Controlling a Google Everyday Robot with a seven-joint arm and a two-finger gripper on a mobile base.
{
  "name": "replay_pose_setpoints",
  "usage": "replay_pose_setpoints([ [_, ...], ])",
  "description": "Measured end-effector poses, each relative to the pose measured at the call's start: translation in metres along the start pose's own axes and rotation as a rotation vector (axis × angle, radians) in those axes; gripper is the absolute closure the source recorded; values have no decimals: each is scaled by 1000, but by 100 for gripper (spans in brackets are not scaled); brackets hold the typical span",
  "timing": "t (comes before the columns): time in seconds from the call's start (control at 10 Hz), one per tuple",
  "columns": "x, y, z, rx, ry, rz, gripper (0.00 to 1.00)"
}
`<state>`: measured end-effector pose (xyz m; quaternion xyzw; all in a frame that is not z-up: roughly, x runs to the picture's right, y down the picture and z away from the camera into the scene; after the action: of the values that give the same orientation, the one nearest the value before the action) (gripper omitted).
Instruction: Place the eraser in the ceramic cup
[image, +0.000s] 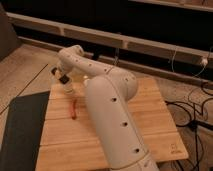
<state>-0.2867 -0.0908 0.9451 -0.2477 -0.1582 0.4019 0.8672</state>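
Note:
My gripper (62, 77) hangs at the far left corner of the wooden table (150, 115), at the end of the white arm (107, 110). It is shut on the eraser (64, 79), a small black block. The ceramic cup (68, 90), small and cream-white, stands on the table directly below the gripper. The eraser is just above the cup's rim. The big arm hides the middle of the table.
A thin red pen (73, 109) lies on the table in front of the cup. A dark mat (22, 130) lies on the floor left of the table. Cables (192, 112) trail on the floor to the right. A dark wall with rails runs behind.

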Motion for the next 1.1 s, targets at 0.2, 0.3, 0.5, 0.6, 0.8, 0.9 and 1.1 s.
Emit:
replay_pose_setpoints([
  [0.2, 1, 1, 2, 3, 4, -20, 100],
  [0.3, 1, 1, 3, 4, 0, -30, 100],
  [0.5, 1, 1, 3, 5, -11, -37, 100],
  [0.6, 3, 0, 2, 7, -13, -37, 100],
  [0.8, 9, -1, 1, 11, -7, -29, 98],
  [0.9, 11, -1, 1, 13, -4, -27, 90],
  [1.1, 15, -1, 0, 15, 3, -21, 66],
])
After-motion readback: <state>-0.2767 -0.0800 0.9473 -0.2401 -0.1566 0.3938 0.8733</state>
